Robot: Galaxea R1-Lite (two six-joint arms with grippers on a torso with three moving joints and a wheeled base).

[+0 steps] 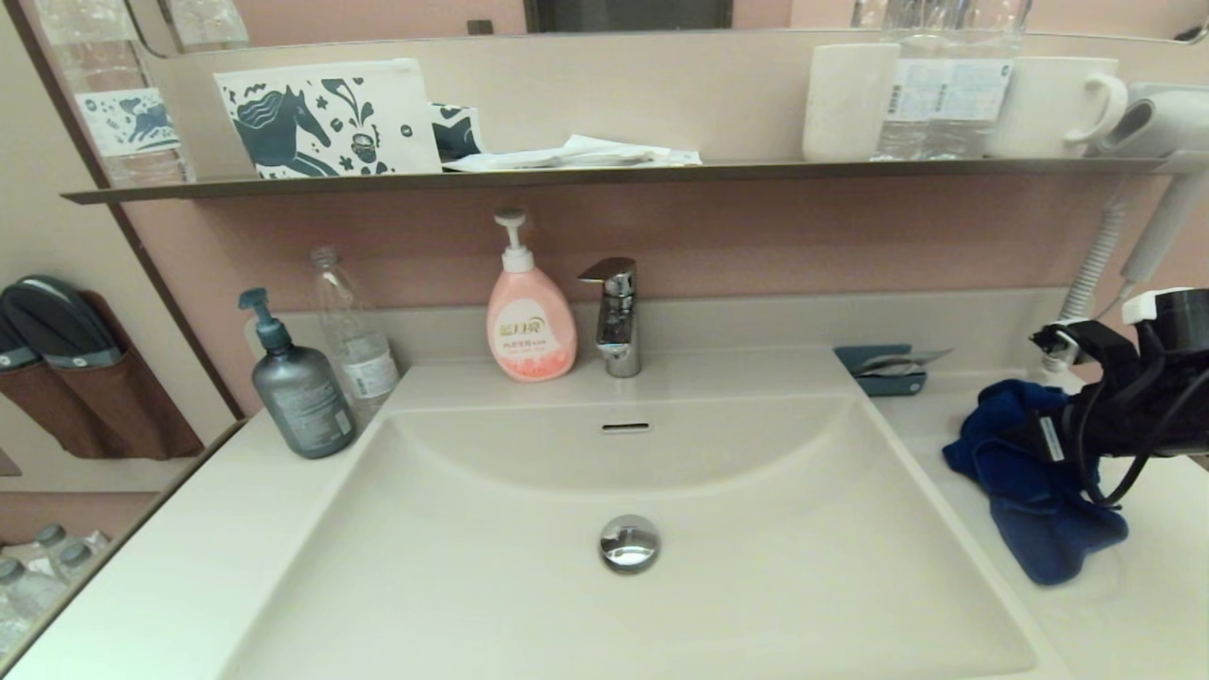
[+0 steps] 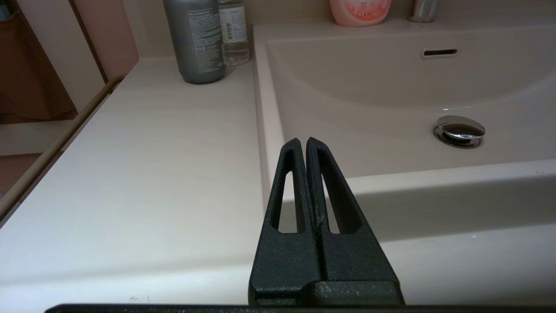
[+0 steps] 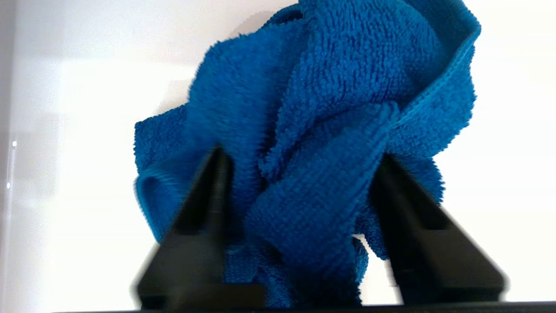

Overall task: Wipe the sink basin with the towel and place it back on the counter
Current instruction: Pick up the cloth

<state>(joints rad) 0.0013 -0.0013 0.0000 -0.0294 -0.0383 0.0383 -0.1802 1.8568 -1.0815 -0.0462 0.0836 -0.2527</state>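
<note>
The deep blue towel (image 1: 1025, 491) lies rumpled on the counter (image 1: 1162, 586) to the right of the sink basin (image 1: 756, 567). My right gripper (image 3: 300, 153) is down on the towel (image 3: 330, 108), fingers apart on either side of a bunched fold, with cloth filling the gap between them. In the head view the right arm (image 1: 1133, 397) reaches in from the right edge and its fingertips are buried in the cloth. My left gripper (image 2: 302, 140) is shut and empty, low over the front left corner of the basin (image 2: 369, 108) beside the counter (image 2: 152, 152).
A chrome faucet (image 1: 616, 316) and a pink soap pump (image 1: 529, 326) stand behind the basin. A grey pump bottle (image 1: 297, 387) and a clear bottle (image 1: 354, 340) are at the back left. A teal tray (image 1: 883, 370) sits behind the towel.
</note>
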